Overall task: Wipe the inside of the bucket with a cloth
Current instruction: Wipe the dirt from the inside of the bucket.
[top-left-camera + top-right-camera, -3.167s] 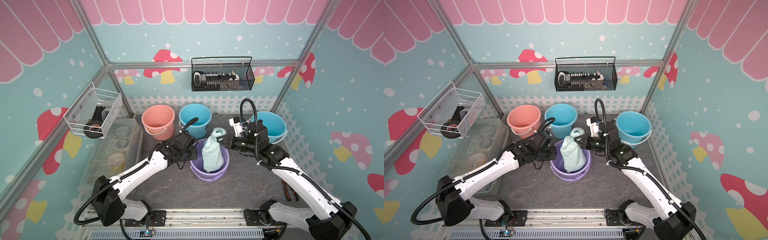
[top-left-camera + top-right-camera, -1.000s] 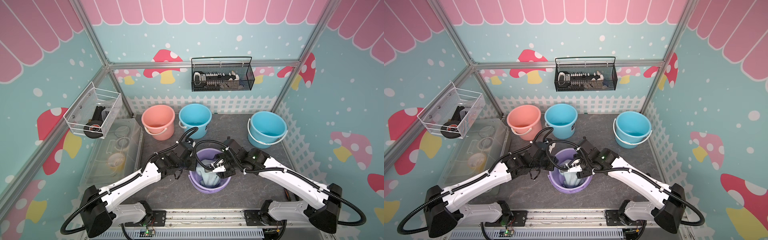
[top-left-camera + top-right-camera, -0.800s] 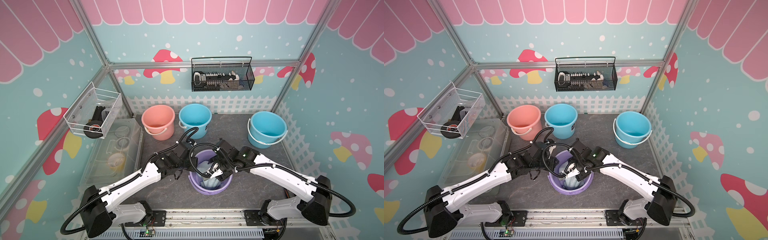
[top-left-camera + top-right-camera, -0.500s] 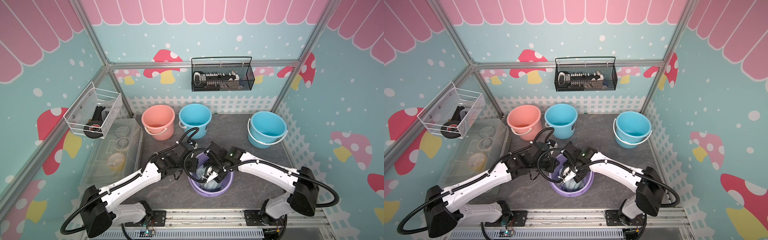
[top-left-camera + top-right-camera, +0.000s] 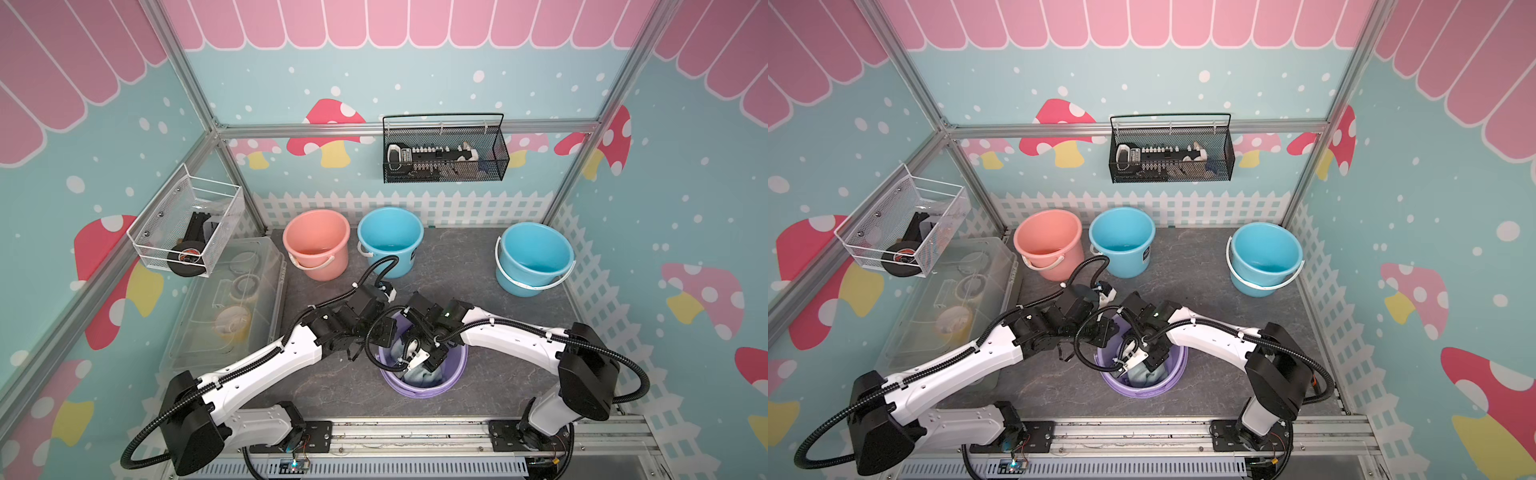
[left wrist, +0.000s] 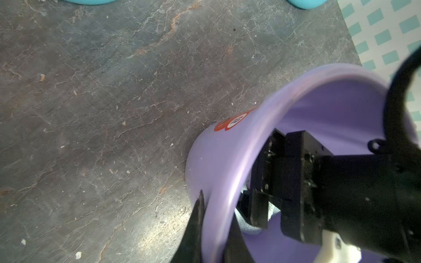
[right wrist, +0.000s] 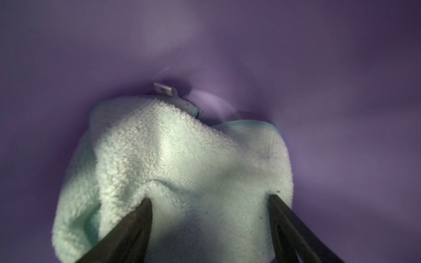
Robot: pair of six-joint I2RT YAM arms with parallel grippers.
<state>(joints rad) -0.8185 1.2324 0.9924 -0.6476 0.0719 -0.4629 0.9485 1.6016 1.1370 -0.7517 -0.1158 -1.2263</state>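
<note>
Right now I am clamping my left gripper (image 6: 216, 209) on the rim of the purple bucket (image 6: 216, 154). One finger is running down outside the wall and the other inside it, as the left wrist view is showing. The bucket is standing upright on the gray table (image 5: 457, 270), near the front middle, in both top views (image 5: 419, 390) (image 5: 1138, 392).

My right gripper (image 7: 209, 202) is reaching down inside the bucket with its jaws spread wide, released and gripping nothing. Both tips are touching the cloth (image 7: 182, 148), which is lying bunched at the bottom of the bucket against the purple wall. A small white tag (image 7: 165, 89) is sticking out at the cloth's far edge. From above, the cloth (image 5: 419, 376) is showing only as a pale patch under my right wrist.

At the back of the table a pink bucket (image 5: 316, 245) is standing just beside a blue bucket (image 5: 390, 241). A second blue bucket (image 5: 534, 259) is standing well apart to the right.
</note>
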